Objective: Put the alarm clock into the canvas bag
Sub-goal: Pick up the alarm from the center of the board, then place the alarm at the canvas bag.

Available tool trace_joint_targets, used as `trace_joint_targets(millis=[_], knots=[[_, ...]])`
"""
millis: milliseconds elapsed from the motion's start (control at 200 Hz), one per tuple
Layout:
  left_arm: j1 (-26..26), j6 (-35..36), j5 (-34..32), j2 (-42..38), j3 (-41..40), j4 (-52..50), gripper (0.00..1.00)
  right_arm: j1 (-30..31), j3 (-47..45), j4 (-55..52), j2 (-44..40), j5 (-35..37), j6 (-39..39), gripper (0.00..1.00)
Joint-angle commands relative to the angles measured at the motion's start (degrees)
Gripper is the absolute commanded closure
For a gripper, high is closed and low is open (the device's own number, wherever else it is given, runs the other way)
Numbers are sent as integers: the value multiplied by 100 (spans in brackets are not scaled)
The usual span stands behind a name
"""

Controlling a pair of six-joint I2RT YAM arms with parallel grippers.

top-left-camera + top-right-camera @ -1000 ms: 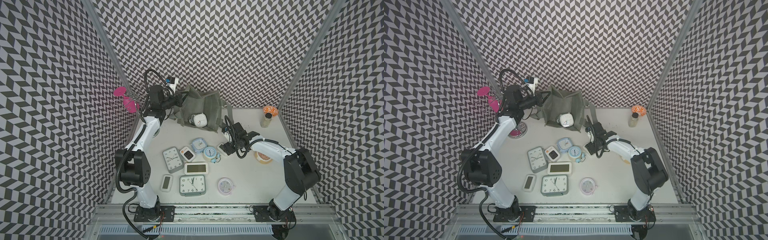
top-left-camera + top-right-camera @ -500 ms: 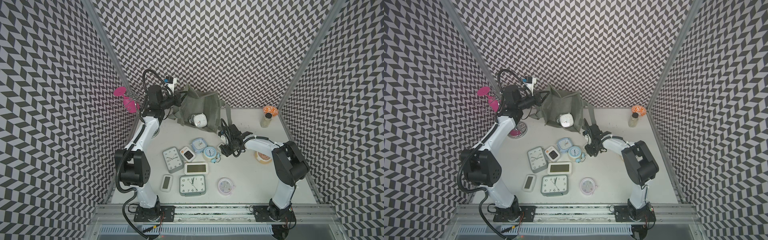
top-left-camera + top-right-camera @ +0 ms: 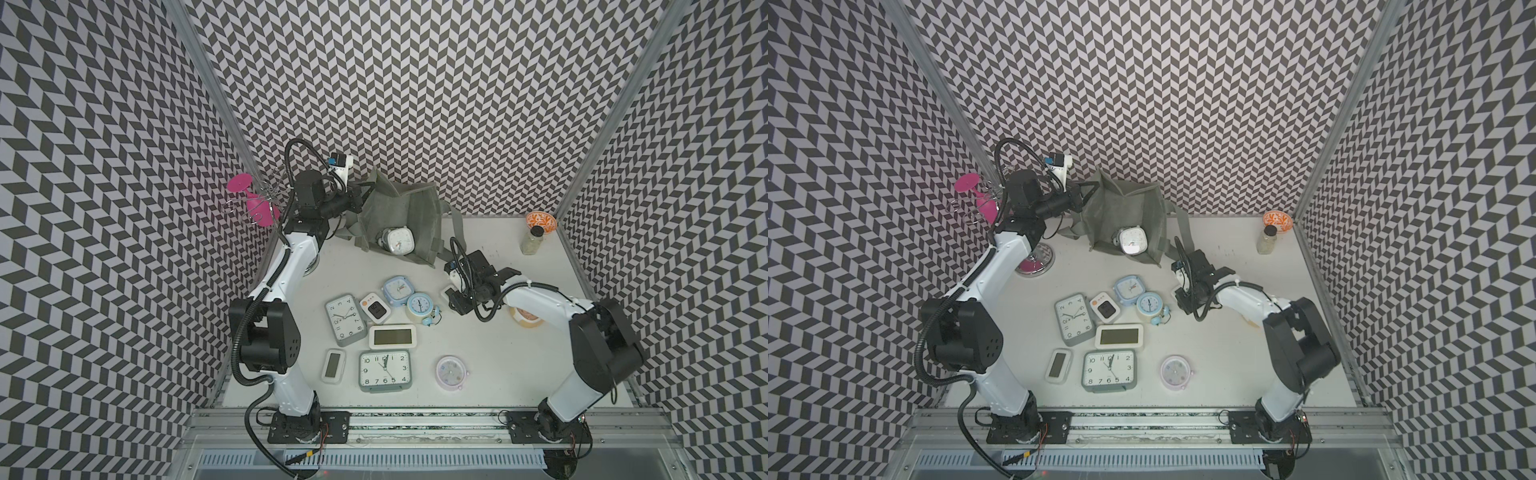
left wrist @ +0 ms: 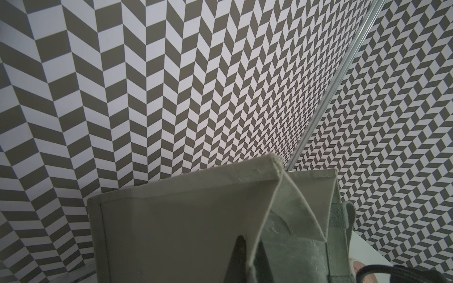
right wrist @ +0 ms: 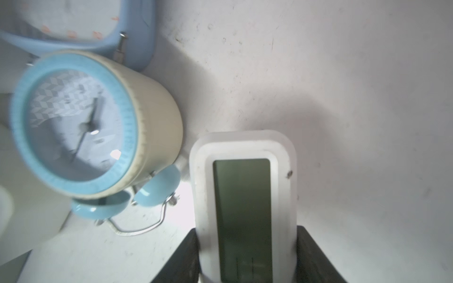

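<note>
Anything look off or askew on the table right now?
The canvas bag looks askew: it slumps creased rather than standing square, one top edge pinched by the left fingers, a white clock showing in its opening. Nothing looks spilled or broken.

Both top views overhead, sharing the table [image 3: 498, 365], wrist views close-up

The canvas bag [image 4: 171, 232] is matt woven cloth; the white digital alarm clock [image 5: 242, 147] seems smooth plastic.

Alarm clock [image 5: 242, 196]: ten. Canvas bag [image 3: 386, 208]: one. Jar [image 3: 533, 243]: one. Bowl [image 3: 540, 218]: one. Tape roll [image 3: 530, 325]: one.
</note>
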Motion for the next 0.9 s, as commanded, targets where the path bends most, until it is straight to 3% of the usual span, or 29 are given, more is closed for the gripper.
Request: trace_joint_targets(millis=[0,245,456,561,896], knots=[[35,-47,-111,-143,39,160,100,-2,-148,-108,-727,197,210,55],[35,-36,-88,-154,101,96,100,-3,121,-513,-2235,225,465,60],[18,-32,-36,-161,82,108,100,-3,570,252,-3185,-610,418,60],[0,-40,45,-134,83,121,100,5,988,577,-3035,-789,295,61],[-60,-10,123,-165,83,111,100,158,2213,1666,-1477,-1227,86,62]])
